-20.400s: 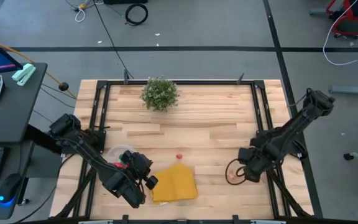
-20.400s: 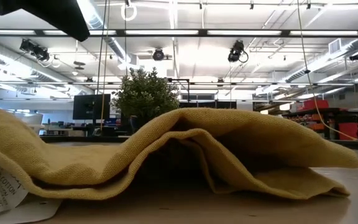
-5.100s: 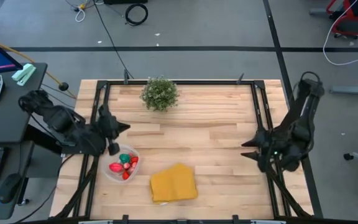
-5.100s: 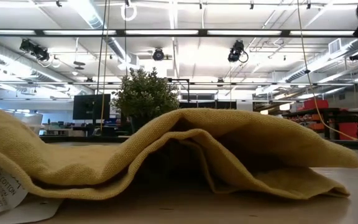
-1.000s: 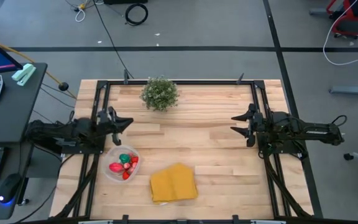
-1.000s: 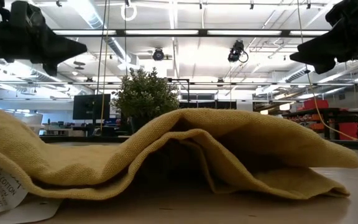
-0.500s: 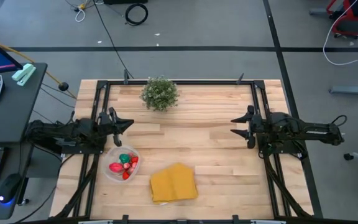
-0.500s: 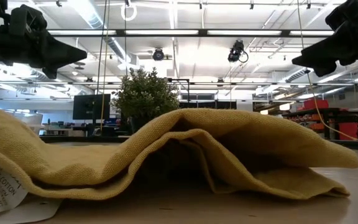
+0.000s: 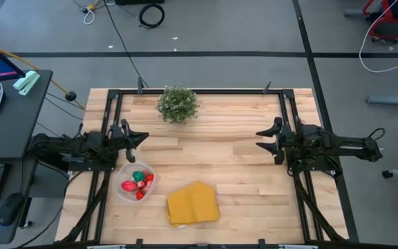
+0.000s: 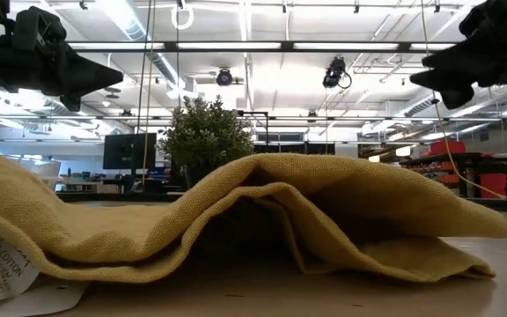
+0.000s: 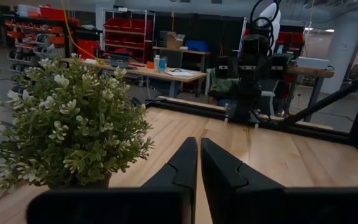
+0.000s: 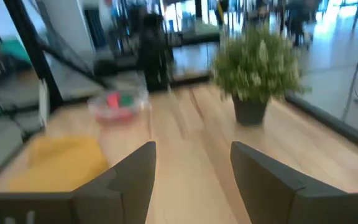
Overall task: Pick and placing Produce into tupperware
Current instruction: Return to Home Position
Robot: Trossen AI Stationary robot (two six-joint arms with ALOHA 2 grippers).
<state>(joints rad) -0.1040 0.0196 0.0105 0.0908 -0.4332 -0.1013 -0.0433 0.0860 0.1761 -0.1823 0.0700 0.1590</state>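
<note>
so the produce (image 9: 135, 184) sits inside the tupperware (image 9: 120, 175) at the near left, just left of the yellow cloth (image 9: 193, 203). left gripper (image 9: 138, 135) hovers just beyond it, jaws pressed together. right gripper (image 9: 260, 139) hangs far right, jaws wide

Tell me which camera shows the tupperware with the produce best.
The high view: it looks straight down into the tupperware, showing the produce inside. The right wrist view shows it far off, side-on. In the low view the yellow cloth hides it; the left wrist view misses it.
</note>
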